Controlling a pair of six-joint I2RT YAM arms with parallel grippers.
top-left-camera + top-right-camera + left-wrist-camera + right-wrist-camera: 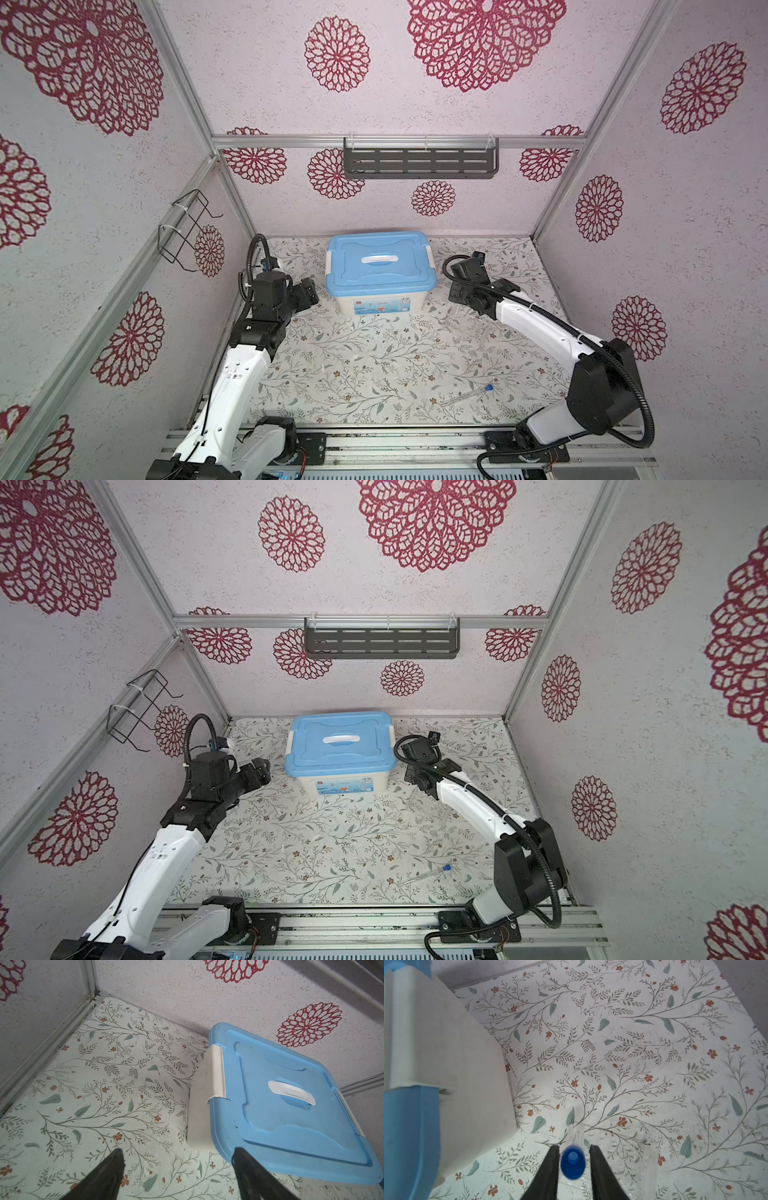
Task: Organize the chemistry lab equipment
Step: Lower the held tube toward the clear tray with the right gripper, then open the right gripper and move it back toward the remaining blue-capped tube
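Note:
In the right wrist view a clear tube with a blue cap stands upright in the clear rack. My right gripper straddles the cap, with a thin gap showing on each side of it, so the jaws are open. In both top views the rack is a faint clear shape just right of the bin, under the right wrist. A second blue-capped tube lies on the table near the front right. My left gripper hangs wide open and empty beside the bin's left side.
A large white bin with a blue lid sits closed at the back centre, between both arms. A dark slotted shelf hangs on the back wall. A wire basket hangs on the left wall.

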